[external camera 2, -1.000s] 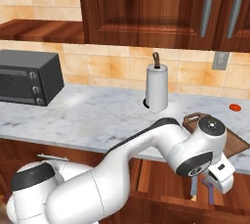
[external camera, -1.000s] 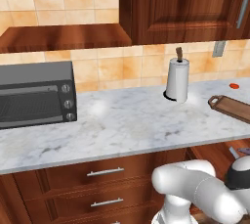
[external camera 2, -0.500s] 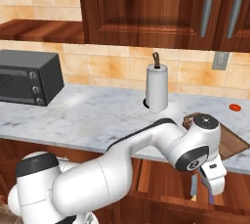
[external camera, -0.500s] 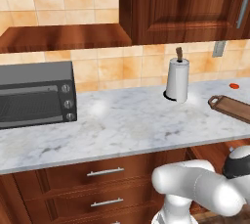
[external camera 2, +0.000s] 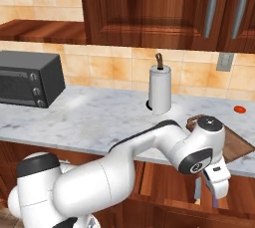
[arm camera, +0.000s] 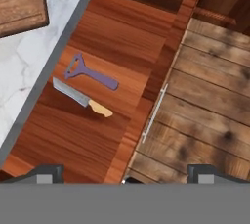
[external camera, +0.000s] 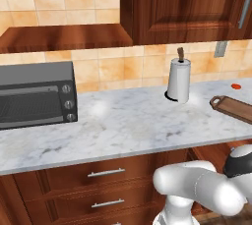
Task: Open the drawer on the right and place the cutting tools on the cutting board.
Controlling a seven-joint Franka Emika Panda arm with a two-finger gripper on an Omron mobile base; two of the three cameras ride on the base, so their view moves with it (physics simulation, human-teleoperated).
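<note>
1. Down low, hangs over the pulled-out drawer (arm camera: pixel 93 135), gripper (arm camera: pixel 124 175) with two dark tips wide apart and nothing between them.
2. Lies inside on the red-brown wood: small knife (arm camera: pixel 81 99) with a grey blade and an orange-tan handle.
3. Lies just beside the knife, not touching it: purple peeler (arm camera: pixel 89 74) with a looped head.
4. Sits up on the marble counter (external camera 2: pixel 99 117), at its right end: dark brown cutting board (external camera: pixel 235 108), with nothing on it.
5. Shows at the top left corner of the hand view too, a corner of that board, above the drawer.
6. Runs along the drawer's front: thin silver handle (arm camera: pixel 154 113), over the plank floor (arm camera: pixel 210 100).
7. Stands near the wall, left of the board: white paper-towel roll (external camera 2: pixel 160 91).
8. Sits far left on the counter: dark toaster oven (external camera: pixel 35 94).
9. Rests by the wall past the board: small red thing (external camera 2: pixel 240 108), too little to tell what.
</note>
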